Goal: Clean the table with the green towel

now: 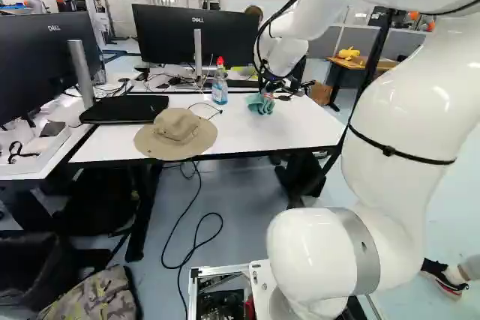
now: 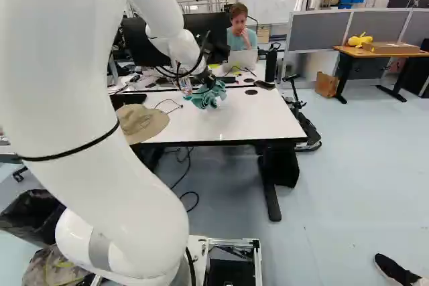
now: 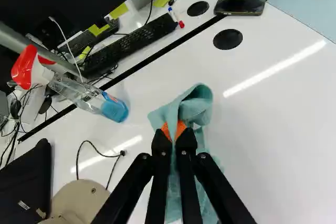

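"Green towel (image 2: 206, 97), upper middle of the right base view: who has it?"
"I do, pinched in my gripper (image 2: 210, 82) between orange pads (image 3: 180, 128), over the white table (image 1: 259, 134)."
"Spray bottle (image 1: 220, 86)?"
"Upright, left of the towel, upper middle of the left base view."

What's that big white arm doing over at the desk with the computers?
The robot arm is holding a green towel, pinched between its black fingers, over the white table. It looks set to wipe the top. A spray bottle stands on the table, and a hat lies there too; the arm is holding neither.
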Controlling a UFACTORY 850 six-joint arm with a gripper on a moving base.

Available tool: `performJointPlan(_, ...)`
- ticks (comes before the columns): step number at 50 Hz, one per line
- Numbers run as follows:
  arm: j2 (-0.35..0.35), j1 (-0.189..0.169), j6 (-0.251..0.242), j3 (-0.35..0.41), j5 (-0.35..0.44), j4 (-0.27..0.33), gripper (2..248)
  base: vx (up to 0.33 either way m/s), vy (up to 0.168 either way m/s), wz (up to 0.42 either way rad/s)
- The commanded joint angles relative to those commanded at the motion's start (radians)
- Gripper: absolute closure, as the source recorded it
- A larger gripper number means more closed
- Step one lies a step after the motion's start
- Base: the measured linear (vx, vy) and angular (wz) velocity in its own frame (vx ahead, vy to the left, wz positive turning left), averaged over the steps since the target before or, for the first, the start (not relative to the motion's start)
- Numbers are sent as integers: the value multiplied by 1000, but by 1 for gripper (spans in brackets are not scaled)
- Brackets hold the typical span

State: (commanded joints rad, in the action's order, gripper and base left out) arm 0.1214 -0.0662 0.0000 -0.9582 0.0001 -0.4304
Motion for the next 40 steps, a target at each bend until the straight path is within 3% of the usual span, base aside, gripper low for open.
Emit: performJointPlan(40, 193, 7, 0, -219, 0, 0, 225, 0, 0, 0)
